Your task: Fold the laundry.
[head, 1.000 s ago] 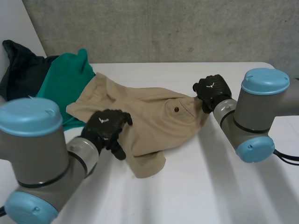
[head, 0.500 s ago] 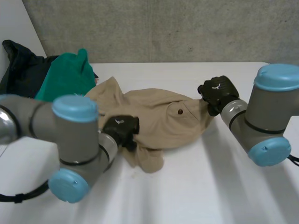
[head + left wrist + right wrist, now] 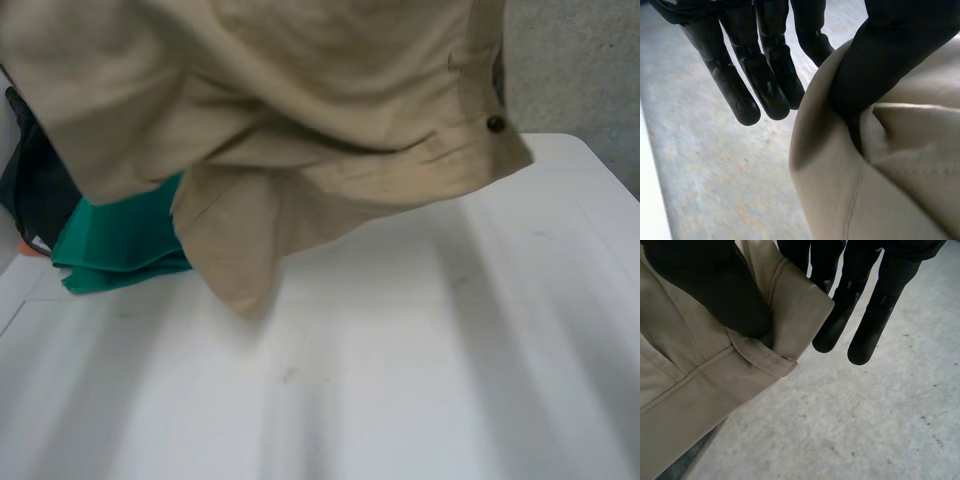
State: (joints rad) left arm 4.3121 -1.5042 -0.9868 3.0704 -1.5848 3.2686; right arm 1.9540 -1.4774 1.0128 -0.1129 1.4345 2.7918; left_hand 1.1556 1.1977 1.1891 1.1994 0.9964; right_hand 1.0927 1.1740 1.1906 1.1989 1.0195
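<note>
- The beige garment (image 3: 300, 120) hung in the air, crumpled, with a dark button (image 3: 495, 123) at its waistband corner.
- One folded edge ran between the left hand (image 3: 890, 60)'s thumb and its straight fingers (image 3: 765, 75).
- The waistband end sat pinched under the right hand (image 3: 715, 290)'s thumb, against its fingers (image 3: 860, 315).
- A green cloth (image 3: 120, 240) and a dark cloth (image 3: 30, 190) lay heaped together behind the hanging beige.

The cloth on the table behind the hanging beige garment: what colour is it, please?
A teal green cloth, clearest in the head view behind the beige garment.
</note>
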